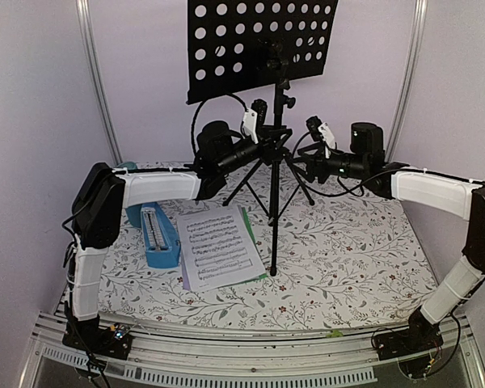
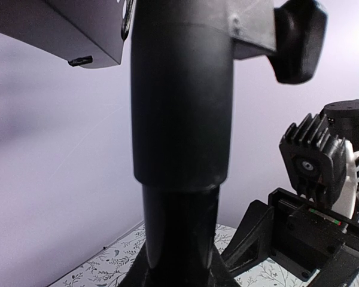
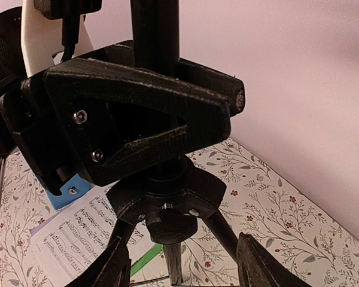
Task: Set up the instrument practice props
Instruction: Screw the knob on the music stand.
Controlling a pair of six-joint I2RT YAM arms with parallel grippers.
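- Metronome (image 1: 158, 236): small blue pyramid, lying down on the table (image 1: 347, 259) at 9 o'clock of the stand's foot. I judge it light and rigid; take it across the flat sides.
- Sheet-music pages (image 1: 218, 246): white over green, flat, just beside it. They look flimsy; lift them by an edge.
- Left gripper (image 1: 267, 148): nearly closed, clamped on the pole (image 2: 179, 119) just above the leg hub (image 3: 167, 203).
- Music stand (image 1: 275, 202): upright mid-table, black, legs spread, perforated desk (image 1: 259, 40) high at 12 o'clock. Probably stiff but top-heavy, and the smooth tube may twist in your grip. Hold low on the pole, never the desk.
- Right gripper (image 1: 301, 167): fingers wide apart, empty, near the pole at 3 o'clock.
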